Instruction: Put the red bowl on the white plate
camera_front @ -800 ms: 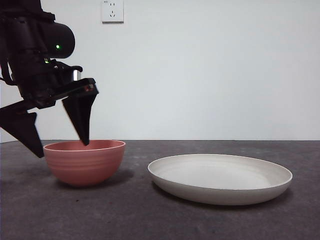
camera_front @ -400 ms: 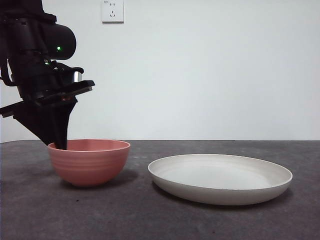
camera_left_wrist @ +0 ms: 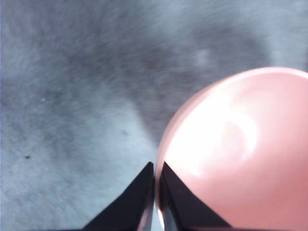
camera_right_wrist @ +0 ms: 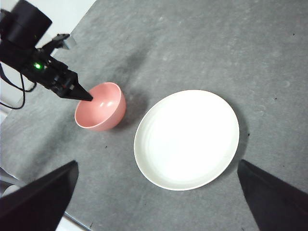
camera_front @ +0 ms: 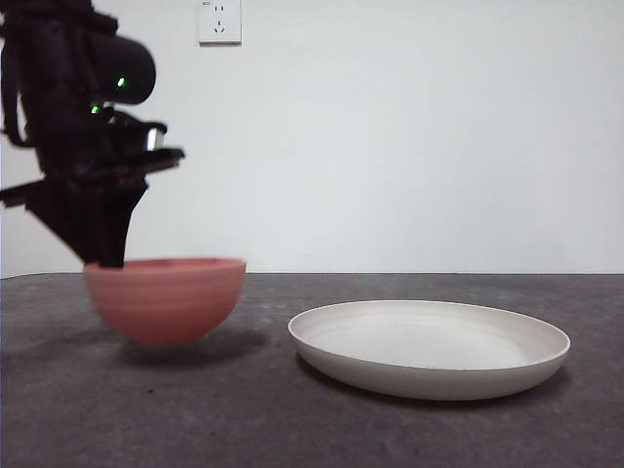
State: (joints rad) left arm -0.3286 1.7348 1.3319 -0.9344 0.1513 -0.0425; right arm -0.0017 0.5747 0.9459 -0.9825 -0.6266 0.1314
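Note:
The red bowl point(camera_front: 166, 297) hangs just above the table at the left, blurred and slightly tilted. My left gripper point(camera_front: 102, 255) is shut on its left rim. In the left wrist view its jaws point(camera_left_wrist: 155, 166) pinch the bowl's point(camera_left_wrist: 240, 159) edge, one jaw inside and one outside. The white plate point(camera_front: 429, 378) lies empty on the table to the bowl's right, a small gap between them. My right gripper point(camera_right_wrist: 156, 164) is open, high above the table, and looks down on the bowl point(camera_right_wrist: 101, 108), the plate point(camera_right_wrist: 186, 138) and the left gripper point(camera_right_wrist: 85, 95).
The table point(camera_front: 292, 429) is dark grey with a pale wall behind it, which carries a socket point(camera_front: 219, 21). The table's edge point(camera_right_wrist: 72, 216) runs close to the bowl's side in the right wrist view.
The left gripper's jaws went from open astride the bowl's rim to shut on it. The bowl has since risen off the table and shifted slightly left.

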